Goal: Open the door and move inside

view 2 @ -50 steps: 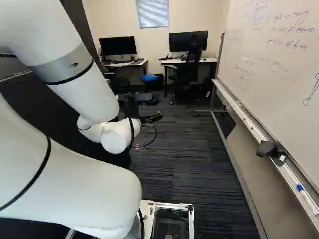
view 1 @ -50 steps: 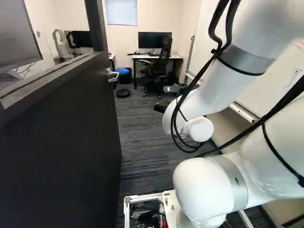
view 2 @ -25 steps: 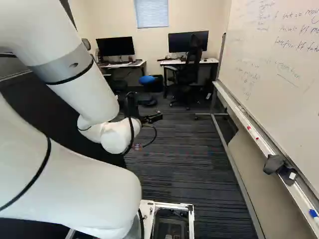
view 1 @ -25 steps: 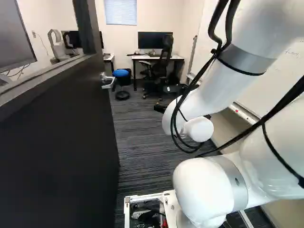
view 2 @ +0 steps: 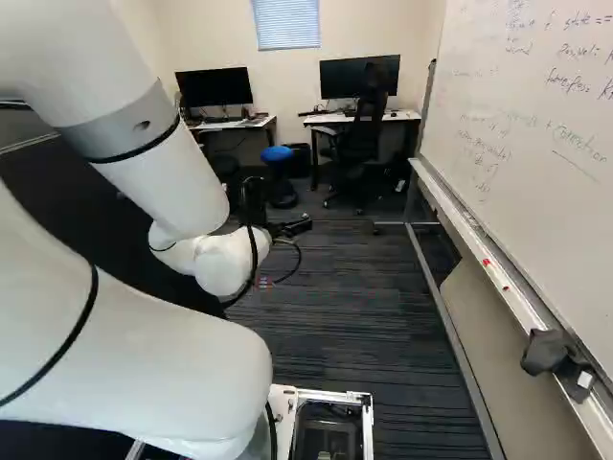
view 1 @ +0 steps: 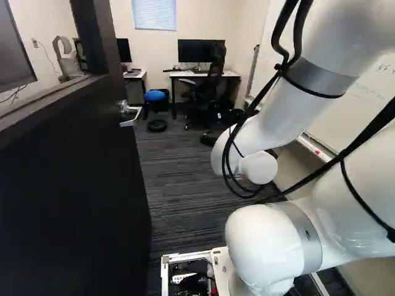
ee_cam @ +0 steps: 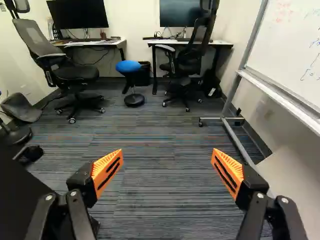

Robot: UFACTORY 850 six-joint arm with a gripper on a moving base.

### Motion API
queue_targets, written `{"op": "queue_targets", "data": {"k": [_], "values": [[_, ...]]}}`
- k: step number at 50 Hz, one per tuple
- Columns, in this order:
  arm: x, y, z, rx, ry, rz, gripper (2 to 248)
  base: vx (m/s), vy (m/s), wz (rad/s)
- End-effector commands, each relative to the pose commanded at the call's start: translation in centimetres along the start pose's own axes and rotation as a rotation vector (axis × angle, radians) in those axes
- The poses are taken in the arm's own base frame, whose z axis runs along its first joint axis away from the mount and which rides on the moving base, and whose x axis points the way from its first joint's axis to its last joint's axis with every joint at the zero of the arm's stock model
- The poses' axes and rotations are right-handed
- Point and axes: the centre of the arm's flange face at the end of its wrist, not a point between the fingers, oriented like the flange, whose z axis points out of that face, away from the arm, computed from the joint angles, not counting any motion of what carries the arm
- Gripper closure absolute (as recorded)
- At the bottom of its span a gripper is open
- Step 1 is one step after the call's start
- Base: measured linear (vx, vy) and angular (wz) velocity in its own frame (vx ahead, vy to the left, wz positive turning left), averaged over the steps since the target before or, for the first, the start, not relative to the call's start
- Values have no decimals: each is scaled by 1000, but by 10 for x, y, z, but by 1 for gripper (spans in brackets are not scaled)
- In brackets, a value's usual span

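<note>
Where the room lies ahead, carpeted floor (view 2: 354, 321) runs from the base to the far wall; whiteboard (view 2: 536, 144) along the right side, its rail reaching from near to far; door (view 1: 68, 197) at near left, well open, dark face running alongside the base, far edge pointing into the room; white arm (view 2: 115, 364) folded ahead of the base, wrist out over the carpet, looking apart from the door in the left base view; at the far wall, left desk (view 2: 235, 124) and right desk (view 2: 397, 116), an office chair (view 2: 362, 139) by the right one, blue-topped stool (ee_cam: 128, 66) between them; gripper (ee_cam: 167, 156) released, fingers wide apart, orange pads (ee_cam: 107, 171) facing across bare air, nothing grasped; handle (view 1: 128, 115) smallest of the lot, on the door's face near its far edge, untouched. Progress, by my judgement: opening done or very nearly, handle work finished with; entry under way, perhaps half made, though the threshold is out of sight and I cannot tell how much of the base is past it; left to do, drive on until the base clears the door; risk, base or elbow brushing door at left or board rail at right; a straight, slow line down the middle looks best.
</note>
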Motion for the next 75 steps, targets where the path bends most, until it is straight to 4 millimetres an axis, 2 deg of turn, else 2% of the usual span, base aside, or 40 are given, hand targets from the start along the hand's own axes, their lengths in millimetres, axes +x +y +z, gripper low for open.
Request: {"op": "queue_targets", "data": {"k": [75], "values": [[0, 0, 0, 0, 0, 0, 3, 199, -21, -13]]}}
